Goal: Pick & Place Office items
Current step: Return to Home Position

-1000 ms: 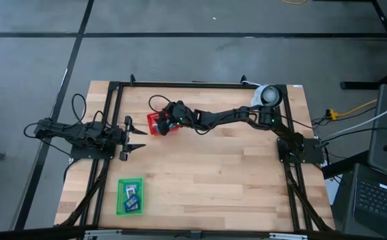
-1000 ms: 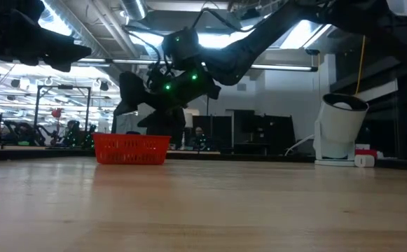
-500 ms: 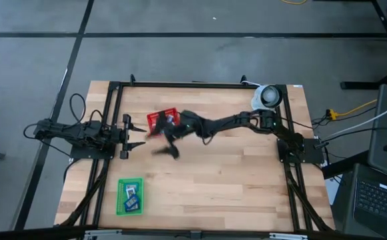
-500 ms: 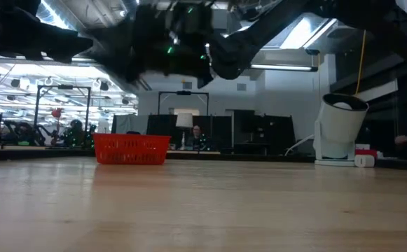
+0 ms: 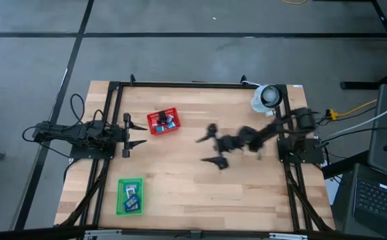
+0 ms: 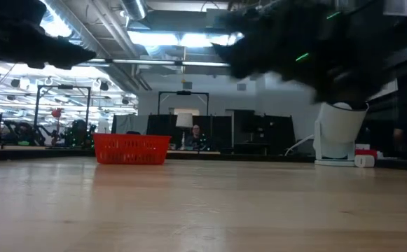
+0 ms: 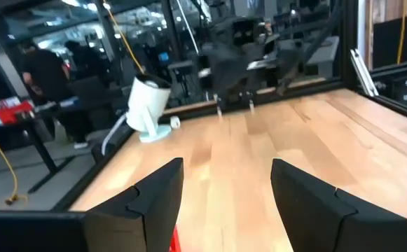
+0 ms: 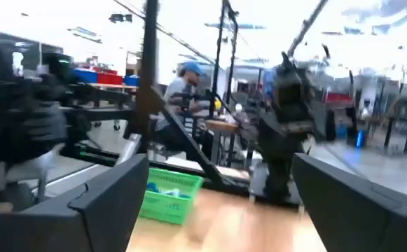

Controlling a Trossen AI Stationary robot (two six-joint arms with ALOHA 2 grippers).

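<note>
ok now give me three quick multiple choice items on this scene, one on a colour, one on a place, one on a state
1. What colour is the small mesh basket?
A. yellow
B. red
C. white

2. Where on the wooden table does the flat green plastic tray lie?
A. inside the basket
B. on the left arm's side, apart from the basket
C. at the corner on the right arm's side

3. How is the right gripper?
A. open and empty, above bare wood
B. shut on a blue piece
C. down inside the basket

Answers:
1 B, since the basket shows red in both the high and low views.
2 B, since the high view shows the tray in the left arm's corner, clear of the basket.
3 A, since its fingers stand wide apart with nothing between them.
</note>
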